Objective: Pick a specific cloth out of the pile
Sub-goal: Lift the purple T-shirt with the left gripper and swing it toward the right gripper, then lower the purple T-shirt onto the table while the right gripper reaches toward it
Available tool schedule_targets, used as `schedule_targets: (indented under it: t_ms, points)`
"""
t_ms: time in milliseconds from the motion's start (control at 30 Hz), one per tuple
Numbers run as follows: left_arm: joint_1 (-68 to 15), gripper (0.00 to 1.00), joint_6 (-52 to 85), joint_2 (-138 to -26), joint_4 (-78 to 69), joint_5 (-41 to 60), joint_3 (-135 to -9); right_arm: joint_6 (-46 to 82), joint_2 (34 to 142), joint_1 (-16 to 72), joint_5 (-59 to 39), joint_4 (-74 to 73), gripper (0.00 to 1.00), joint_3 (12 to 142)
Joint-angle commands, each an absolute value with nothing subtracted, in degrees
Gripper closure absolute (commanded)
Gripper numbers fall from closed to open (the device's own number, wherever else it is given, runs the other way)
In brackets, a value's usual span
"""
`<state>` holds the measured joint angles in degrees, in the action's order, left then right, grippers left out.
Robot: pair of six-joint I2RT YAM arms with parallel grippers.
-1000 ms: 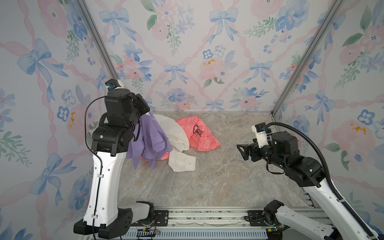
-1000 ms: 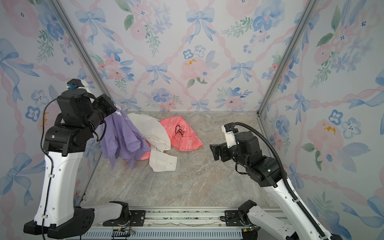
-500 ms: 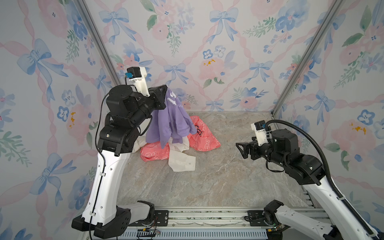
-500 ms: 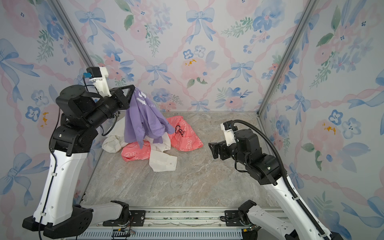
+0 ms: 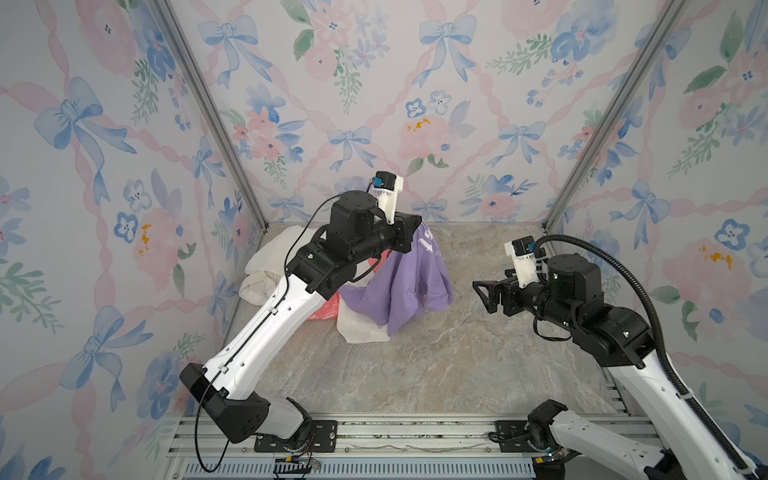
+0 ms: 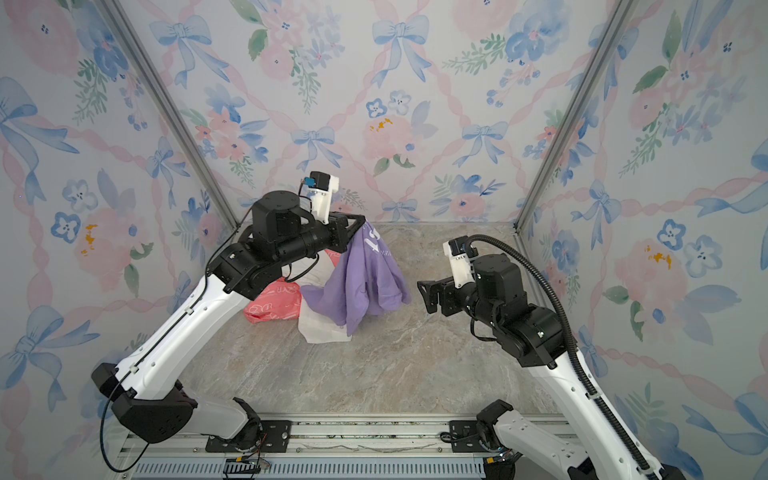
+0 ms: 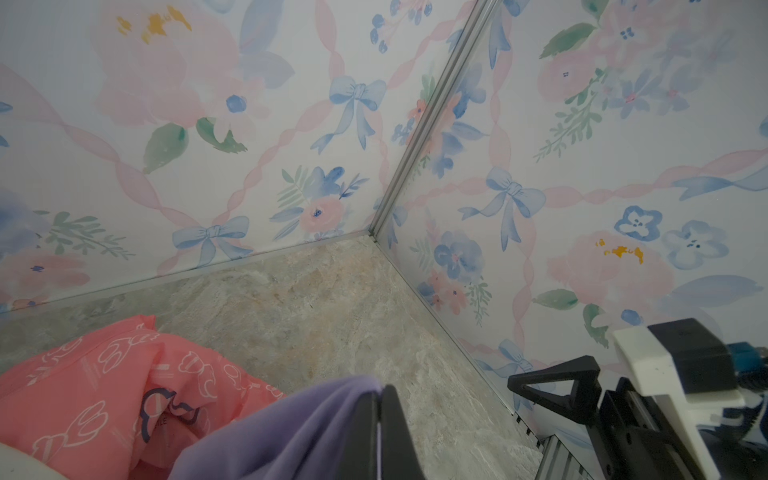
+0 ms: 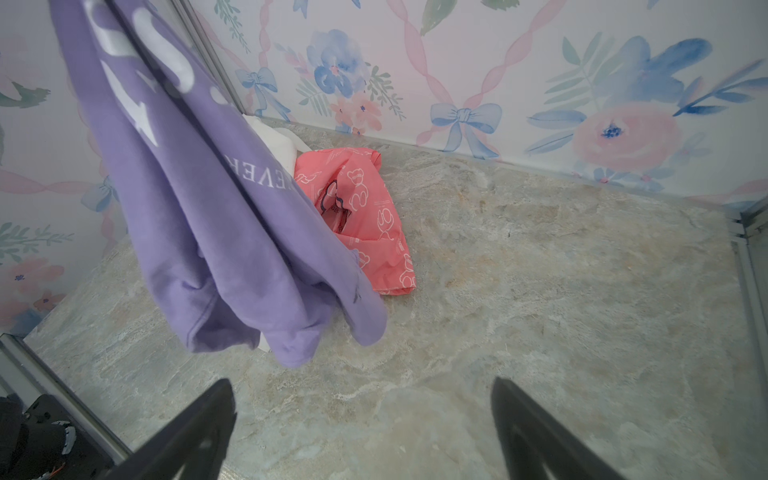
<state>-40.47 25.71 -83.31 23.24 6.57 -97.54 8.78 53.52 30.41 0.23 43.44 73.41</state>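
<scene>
Floral walls enclose marble floor; left jaws clamp lavender cloth, right jaws apart.

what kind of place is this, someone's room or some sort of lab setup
Probably a robot test booth, not a home: robot arms bolted to a metal rail, floral-print wall panels framed by aluminium posts, and a bare stone-look tabletop.

Pink cloth mostly behind L arm; lavender cloth top past R wrist view's edge
</scene>
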Motion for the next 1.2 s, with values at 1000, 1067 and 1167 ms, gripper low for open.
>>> schedule_targets:
  t_ms: [1000, 1067, 1167]
  points:
    - [-38.63, 0.02, 34.62, -65.59, 15.72, -15.23, -68.97, 17.93, 58.21, 29.57, -4.31, 42.23, 0.06, 68.03]
    - [-38.03, 0.02, 35.24, -62.6, 15.69, -15.36, -66.14, 17.46, 60.5, 31.68, -3.0, 42.19, 0.07, 67.93]
    - [-37.57, 0.02, 36.23, -58.42, 15.66, -16.27, -62.46, 15.9, 64.79, 35.43, -0.89, 42.23, 0.1, 68.49]
